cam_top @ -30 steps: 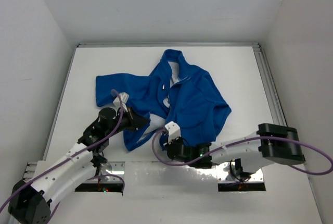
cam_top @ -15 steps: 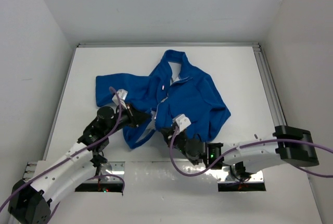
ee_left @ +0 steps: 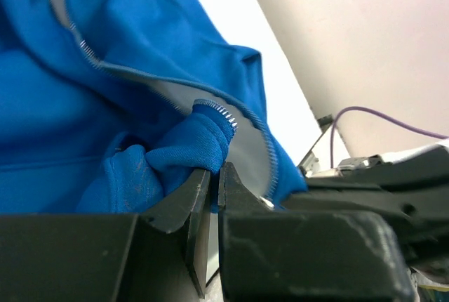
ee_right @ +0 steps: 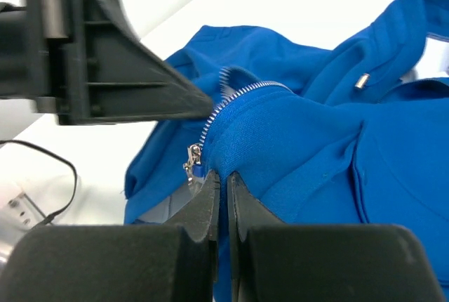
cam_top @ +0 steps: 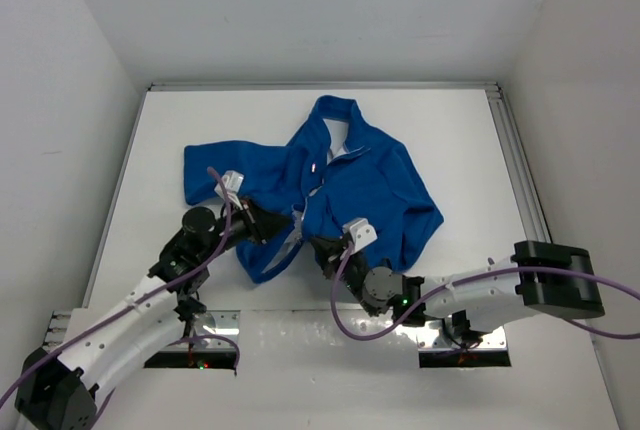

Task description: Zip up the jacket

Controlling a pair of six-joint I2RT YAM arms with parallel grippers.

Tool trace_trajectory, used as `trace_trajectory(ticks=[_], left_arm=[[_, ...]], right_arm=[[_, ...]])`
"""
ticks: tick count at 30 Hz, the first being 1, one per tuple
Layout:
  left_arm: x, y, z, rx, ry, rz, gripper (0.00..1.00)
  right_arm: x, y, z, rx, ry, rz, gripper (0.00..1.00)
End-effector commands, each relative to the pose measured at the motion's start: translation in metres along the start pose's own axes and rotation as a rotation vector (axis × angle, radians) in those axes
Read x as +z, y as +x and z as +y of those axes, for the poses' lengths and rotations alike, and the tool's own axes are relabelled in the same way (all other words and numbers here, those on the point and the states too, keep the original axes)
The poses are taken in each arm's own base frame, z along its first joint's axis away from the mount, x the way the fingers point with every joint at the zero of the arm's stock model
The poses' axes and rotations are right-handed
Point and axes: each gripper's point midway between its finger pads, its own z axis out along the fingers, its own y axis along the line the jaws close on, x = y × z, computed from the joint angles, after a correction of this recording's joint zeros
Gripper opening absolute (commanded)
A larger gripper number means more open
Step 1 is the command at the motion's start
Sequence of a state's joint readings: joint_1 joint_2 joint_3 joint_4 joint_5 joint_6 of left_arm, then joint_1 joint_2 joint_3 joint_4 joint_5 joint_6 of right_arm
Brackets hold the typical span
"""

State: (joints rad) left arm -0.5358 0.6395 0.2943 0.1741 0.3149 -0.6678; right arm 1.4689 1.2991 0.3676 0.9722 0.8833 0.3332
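Swinging in beside the left end effector (ee_left: 215, 175), the right end effector (ee_right: 222, 179) now pinches the jacket (cam_top: 375, 185), mid-desk (cam_top: 470, 130), near its zipper (ee_right: 238, 95) foot, the left clamped on the facing hem, teeth seemingly unjoined, the whole zip-up ahead.

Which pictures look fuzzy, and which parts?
Left wrist view: the left pincer at the bottom is soft, while the jacket pinched in it looks sharper. Right wrist view: the right pincer is fuzzy too, the zipper teeth crisp. Top view: sharp all over, with the white table evenly lit.
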Motion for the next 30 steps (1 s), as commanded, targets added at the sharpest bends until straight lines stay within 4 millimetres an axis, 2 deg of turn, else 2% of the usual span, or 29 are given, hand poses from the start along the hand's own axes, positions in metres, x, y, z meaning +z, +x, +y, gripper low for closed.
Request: trace_trajectory(ticks=[1, 8, 12, 19, 22, 26, 30], left_arm=[[-0.006, -0.022, -0.029, 0.046, 0.118, -0.106, 0.00], [-0.010, -0.025, -0.042, 0.077, 0.176, -0.148, 0.00], [-0.010, -0.014, -0.038, 0.086, 0.192, -0.144, 0.00], [-0.016, -0.014, -0.048, 0.159, 0.266, -0.175, 0.00], [-0.019, -0.013, -0.053, 0.180, 0.296, -0.173, 0.00], [-0.024, -0.014, -0.065, 0.201, 0.351, -0.169, 0.00], [-0.026, -0.009, -0.075, 0.211, 0.408, -0.137, 0.00]], right_arm=[[0.001, -0.025, -0.003, 0.109, 0.034, -0.095, 0.00], [0.001, -0.026, -0.002, 0.147, 0.039, -0.090, 0.00], [0.001, -0.030, 0.008, 0.191, -0.004, -0.080, 0.00], [-0.009, -0.045, 0.008, 0.263, -0.074, -0.086, 0.00], [-0.013, -0.042, 0.011, 0.271, -0.114, -0.047, 0.00], [-0.016, -0.028, 0.015, 0.255, -0.144, 0.010, 0.00], [-0.018, -0.030, 0.016, 0.276, -0.169, 0.009, 0.00]])
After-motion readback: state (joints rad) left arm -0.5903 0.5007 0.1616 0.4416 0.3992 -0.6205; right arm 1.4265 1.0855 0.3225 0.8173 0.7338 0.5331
